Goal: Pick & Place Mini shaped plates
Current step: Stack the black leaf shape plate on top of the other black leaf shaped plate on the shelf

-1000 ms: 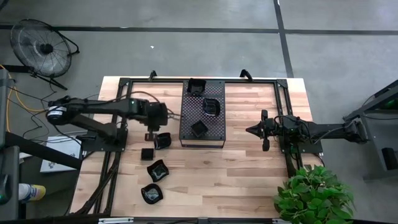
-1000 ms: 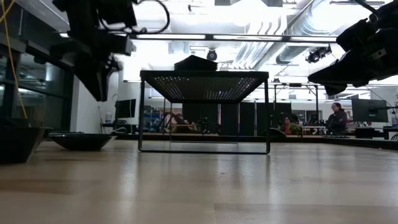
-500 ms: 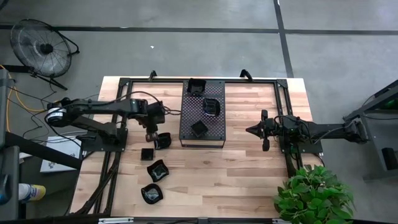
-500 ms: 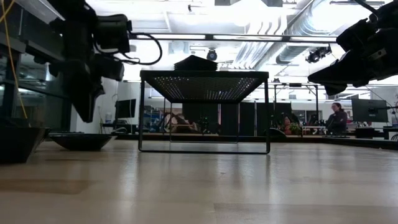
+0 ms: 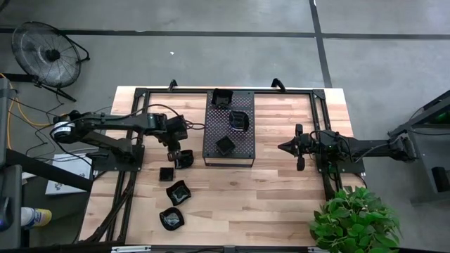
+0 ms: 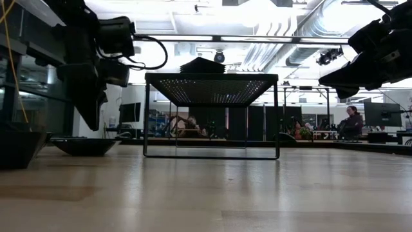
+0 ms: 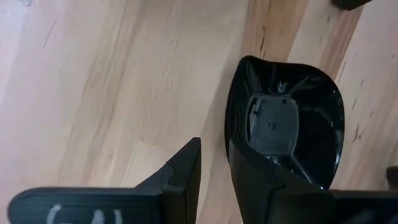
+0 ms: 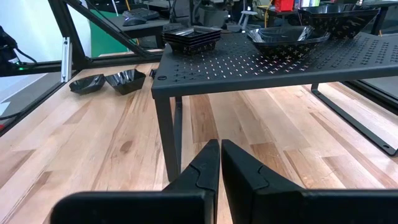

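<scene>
The left pincer [image 7: 214,163] hangs low over the wooden surface [image 5: 267,190], fingers slightly apart, straddling the near rim of a rounded mini plate [image 7: 286,127] lying open side up, long axis running away from the pincer. The plate [image 5: 184,159] lies just beside the perforated tray [image 5: 242,144]. The right pincer [image 8: 220,163], fingers together, hovers well apart, facing the tray.

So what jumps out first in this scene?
The raised black perforated metal tray mid-table, carrying three stacks of small glossy black plates. To its left, the left gripper hangs at a rounded glossy black plate on the wood, one finger over its rim. The right gripper waits opposite.
</scene>
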Robot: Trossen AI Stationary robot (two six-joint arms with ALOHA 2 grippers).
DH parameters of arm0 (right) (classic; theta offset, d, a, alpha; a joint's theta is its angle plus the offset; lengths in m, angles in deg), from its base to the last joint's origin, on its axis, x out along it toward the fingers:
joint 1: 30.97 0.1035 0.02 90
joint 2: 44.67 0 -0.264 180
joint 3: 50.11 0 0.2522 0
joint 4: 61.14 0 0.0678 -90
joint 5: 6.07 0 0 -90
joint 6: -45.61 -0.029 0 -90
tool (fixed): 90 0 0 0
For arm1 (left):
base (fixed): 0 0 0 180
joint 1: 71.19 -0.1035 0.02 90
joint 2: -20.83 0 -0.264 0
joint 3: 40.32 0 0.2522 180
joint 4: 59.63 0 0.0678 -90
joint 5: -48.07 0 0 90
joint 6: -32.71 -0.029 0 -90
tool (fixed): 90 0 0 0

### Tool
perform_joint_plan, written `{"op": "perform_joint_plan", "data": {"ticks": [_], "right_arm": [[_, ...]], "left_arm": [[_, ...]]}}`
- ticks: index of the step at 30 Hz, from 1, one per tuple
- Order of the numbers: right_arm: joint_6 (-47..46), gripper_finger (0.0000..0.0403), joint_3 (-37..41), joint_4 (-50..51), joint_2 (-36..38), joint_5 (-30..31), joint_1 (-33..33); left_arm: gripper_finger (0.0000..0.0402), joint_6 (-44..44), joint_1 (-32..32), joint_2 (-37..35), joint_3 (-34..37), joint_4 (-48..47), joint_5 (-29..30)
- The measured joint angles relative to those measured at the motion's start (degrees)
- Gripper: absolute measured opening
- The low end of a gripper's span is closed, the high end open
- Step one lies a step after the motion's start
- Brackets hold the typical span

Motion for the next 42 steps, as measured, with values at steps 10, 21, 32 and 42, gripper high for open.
{"op": "perform_joint_plan", "data": {"ticks": [10, 21, 32, 42], "right_arm": [[0.0, 0.0012, 0.01, 0.0, 0.0, 0.0, 0.0], [0.0, 0.0012, 0.01, -0.01, -0.02, 0.0, -0.02], [0.0, 0.0012, 0.0, 0.0, -0.02, 0.0, -0.01], [0.0, 0.0012, 0.01, -0.01, -0.02, 0.0, -0.02]], "left_arm": [[0.0081, 2.81, 4.67, 0.05, 0.0, 1.78, 3.53], [0.0081, 2.81, 4.56, 6.2, 0.02, 2.65, 3.55], [0.0081, 1.42, 4.56, 6.84, 0.0, 4.18, 3.33], [0.0081, 1.29, 4.56, 6.84, 0.0, 4.15, 1.85]]}}
